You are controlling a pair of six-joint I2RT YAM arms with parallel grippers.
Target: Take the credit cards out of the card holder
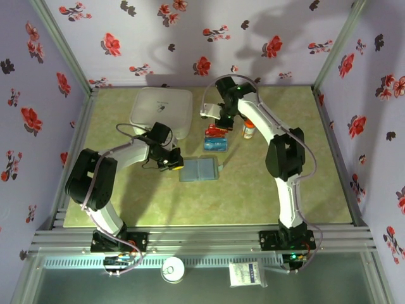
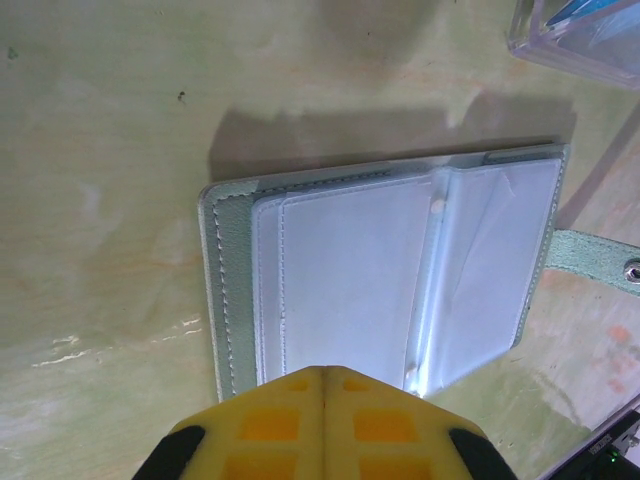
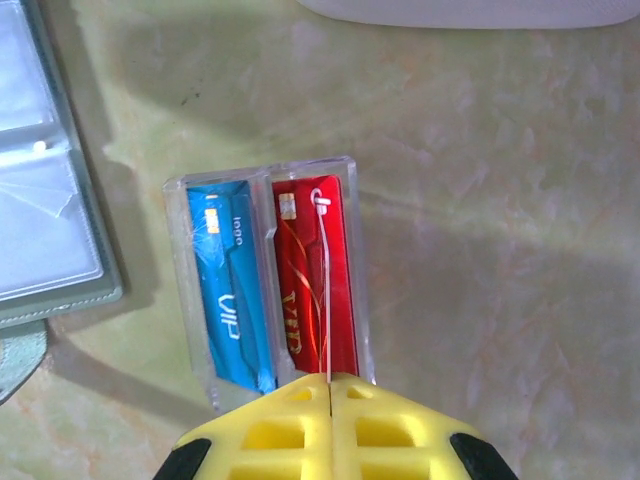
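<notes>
1. The holder (image 2: 400, 270) lies open at the centre of the bench (image 1: 266, 190) and looks empty.
2. The blue card (image 3: 228, 285) and red card (image 3: 315, 280) sit in the tray (image 3: 260, 165), just behind it.
3. The left hand (image 2: 325, 372) is closed and empty; the right hand is closed on something thin.

Overhead view, close wrists share card holder (image 2: 350, 270)

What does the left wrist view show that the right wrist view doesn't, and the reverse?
Left wrist: the card holder spread open, sleeves looking empty, its strap, the shut left gripper. Right wrist: blue card and red card side by side in the clear tray, the white box's edge, the shut right gripper. Both: parts of holder and tray on the green table.
</notes>
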